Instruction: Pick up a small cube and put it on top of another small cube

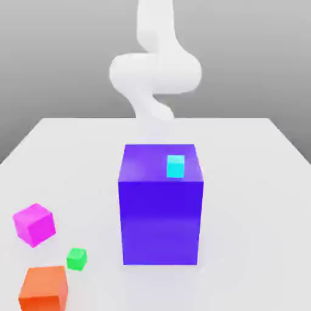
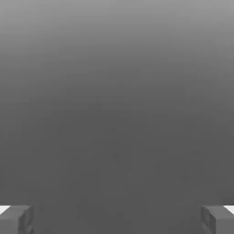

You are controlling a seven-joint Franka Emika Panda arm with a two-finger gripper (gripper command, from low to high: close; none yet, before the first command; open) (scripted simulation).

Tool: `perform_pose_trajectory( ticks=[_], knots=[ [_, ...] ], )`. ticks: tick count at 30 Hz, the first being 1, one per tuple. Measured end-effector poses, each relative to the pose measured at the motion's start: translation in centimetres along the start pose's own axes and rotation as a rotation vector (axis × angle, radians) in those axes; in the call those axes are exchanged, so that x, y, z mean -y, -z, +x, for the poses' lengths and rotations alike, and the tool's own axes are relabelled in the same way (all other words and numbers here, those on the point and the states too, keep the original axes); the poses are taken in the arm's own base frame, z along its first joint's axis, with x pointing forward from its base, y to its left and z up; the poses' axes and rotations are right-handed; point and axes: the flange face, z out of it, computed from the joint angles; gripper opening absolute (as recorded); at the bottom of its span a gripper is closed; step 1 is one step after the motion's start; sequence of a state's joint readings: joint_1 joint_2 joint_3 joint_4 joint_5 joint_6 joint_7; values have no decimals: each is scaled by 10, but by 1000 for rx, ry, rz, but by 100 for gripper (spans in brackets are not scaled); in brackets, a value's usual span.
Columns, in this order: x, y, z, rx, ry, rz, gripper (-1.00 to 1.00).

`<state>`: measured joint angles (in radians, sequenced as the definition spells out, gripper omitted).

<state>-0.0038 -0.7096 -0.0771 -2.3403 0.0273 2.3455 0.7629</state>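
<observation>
The magenta-pink small cube point(image 1: 34, 224) rests on the white table at the exterior view's left, near the front. An orange cube point(image 1: 44, 288) of about the same size lies just in front of it at the table's front edge. My white arm point(image 1: 155, 73) curls up behind the big block, far from both cubes. In the hand view my gripper point(image 2: 117, 219) is open, its two grey fingertips point(image 2: 16, 218) set wide apart with nothing between them, facing plain grey background.
A big blue-violet block point(image 1: 161, 212) stands mid-table with a small cyan cube point(image 1: 175, 166) on its top face. A tiny green cube point(image 1: 76, 259) sits between the magenta and orange cubes. The white table point(image 1: 255, 182) spreads out toward the exterior view's right.
</observation>
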Motion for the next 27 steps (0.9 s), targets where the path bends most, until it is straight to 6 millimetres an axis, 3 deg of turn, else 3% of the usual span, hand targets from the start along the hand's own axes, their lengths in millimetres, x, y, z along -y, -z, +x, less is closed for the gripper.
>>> perform_pose_trajectory(
  ticks=[3, 6, 10, 13, 17, 21, 27],
  knots=[
    [-50, -72, 24, 78, -83, -71, 0],
    [-105, -133, 34, 140, -164, -147, 0],
    [-188, -201, 33, 205, -271, -259, 0],
    [-255, -238, 22, 241, -349, -351, 0],
    [-348, -266, -1, 268, -454, -488, 0],
    [-443, -266, -32, 270, -564, -639, 0],
    [-466, -292, -49, 272, -552, -669, 0]
  ],
)
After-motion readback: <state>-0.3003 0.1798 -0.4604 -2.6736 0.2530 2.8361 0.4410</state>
